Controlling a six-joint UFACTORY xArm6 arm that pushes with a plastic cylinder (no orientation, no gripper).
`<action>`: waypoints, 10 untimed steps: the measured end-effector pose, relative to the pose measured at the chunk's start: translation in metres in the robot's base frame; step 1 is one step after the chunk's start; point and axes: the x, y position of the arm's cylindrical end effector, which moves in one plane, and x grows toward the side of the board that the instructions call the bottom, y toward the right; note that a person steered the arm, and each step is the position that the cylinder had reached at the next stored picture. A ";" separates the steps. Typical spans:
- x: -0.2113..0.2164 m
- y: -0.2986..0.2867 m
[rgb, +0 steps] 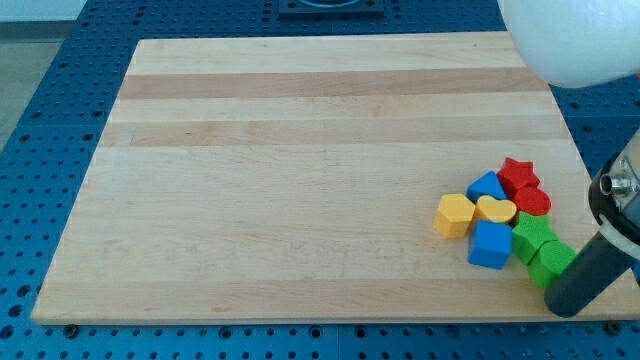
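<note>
My tip (568, 303) shows at the view's bottom right, the dark rod slanting down from the arm's head (622, 195). It rests against the lower green block (549, 264), the nearest one. A second green block (532, 234) sits just above that. To their left lie a blue cube (490, 244), a yellow heart (496, 210) and a yellow hexagon-like block (455, 214). At the top of the cluster are a blue block (487, 186), a red star (518, 172) and a red block (533, 201) of unclear shape. All the blocks are packed close together.
The blocks lie on a pale wooden board (300, 180), which rests on a blue perforated table (60, 90). A large white rounded body (575, 40) fills the view's top right corner. The board's right edge runs just past the cluster.
</note>
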 end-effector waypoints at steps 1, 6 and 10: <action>0.000 0.008; -0.022 0.012; -0.081 0.003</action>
